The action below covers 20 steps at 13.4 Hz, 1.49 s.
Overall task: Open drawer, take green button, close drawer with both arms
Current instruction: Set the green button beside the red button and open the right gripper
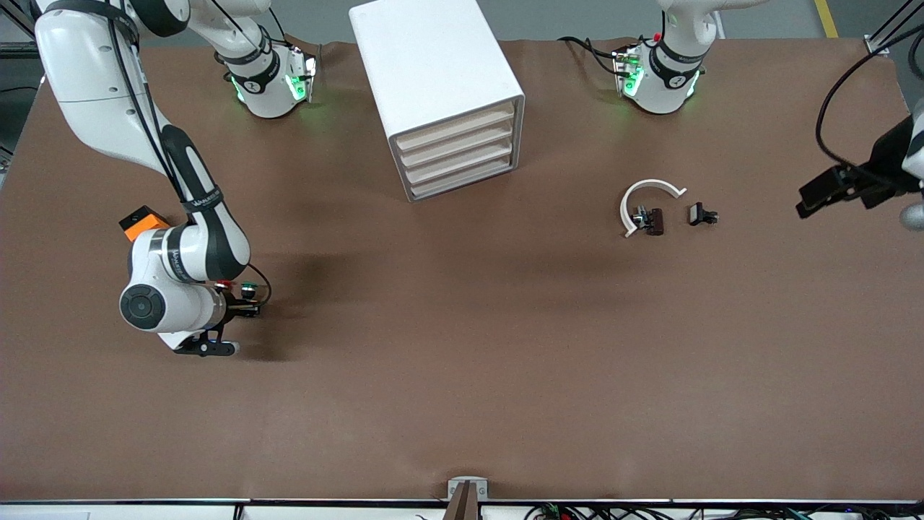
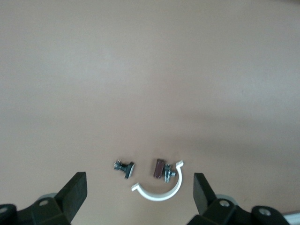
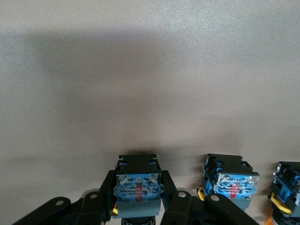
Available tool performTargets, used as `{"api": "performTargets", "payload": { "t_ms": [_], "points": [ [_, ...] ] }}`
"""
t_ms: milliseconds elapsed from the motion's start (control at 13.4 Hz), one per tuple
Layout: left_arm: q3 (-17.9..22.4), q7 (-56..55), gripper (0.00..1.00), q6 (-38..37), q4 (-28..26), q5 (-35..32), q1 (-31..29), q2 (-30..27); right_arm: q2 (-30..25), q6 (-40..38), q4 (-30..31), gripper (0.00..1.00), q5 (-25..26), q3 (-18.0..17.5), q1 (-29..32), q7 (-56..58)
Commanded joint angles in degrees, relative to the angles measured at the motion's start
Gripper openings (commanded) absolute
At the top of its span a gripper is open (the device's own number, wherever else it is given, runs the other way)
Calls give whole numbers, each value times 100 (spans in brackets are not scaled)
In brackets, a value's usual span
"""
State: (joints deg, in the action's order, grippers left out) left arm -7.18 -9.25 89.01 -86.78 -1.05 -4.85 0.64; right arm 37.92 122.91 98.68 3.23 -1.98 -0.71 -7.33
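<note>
The white drawer cabinet (image 1: pixel 440 79) stands between the arms' bases, its several drawers (image 1: pixel 462 148) all pushed in. The button (image 1: pixel 248 289), green-capped, lies at the right arm's end of the table. In the right wrist view only its black-and-blue body (image 3: pixel 138 180) shows, with my right gripper (image 3: pixel 139 199) shut on it from both sides, low over the table. My left gripper (image 2: pixel 139 182) hangs open and holds nothing, high over small parts at the left arm's end, where that arm (image 1: pixel 895 159) is moving.
A red-capped button (image 1: pixel 227 284) lies right beside the held one; one more blue body lines up next to it. An orange block (image 1: pixel 144 221) sits by the right arm. A white C-shaped clip (image 1: pixel 650 196) and two small dark parts (image 1: pixel 655 221) (image 1: pixel 700 214) lie under the left gripper.
</note>
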Motion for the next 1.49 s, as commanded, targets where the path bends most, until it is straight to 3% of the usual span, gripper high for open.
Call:
{"api": "performTargets", "payload": {
  "t_ms": [0, 149, 299, 672, 1419],
  "points": [
    [76, 151, 100, -50, -531, -71, 133, -546, -65, 23, 72, 56, 73, -101, 97, -120],
    [76, 160, 100, -50, -769, -71, 186, -801, -74, -21, 72, 100, 73, -101, 89, -128],
    [103, 160, 100, -41, -997, -71, 195, -1012, -153, -318, 81, 100, 73, -101, 28, -137],
    [112, 494, 100, -41, -981, -62, 160, -1031, -863, -1048, 63, 100, 73, -145, -52, -146],
    [85, 696, 100, -138, -884, -27, 168, -969, -2805, -2535, 290, 100, 64, -154, -210, -128]
  ]
}}
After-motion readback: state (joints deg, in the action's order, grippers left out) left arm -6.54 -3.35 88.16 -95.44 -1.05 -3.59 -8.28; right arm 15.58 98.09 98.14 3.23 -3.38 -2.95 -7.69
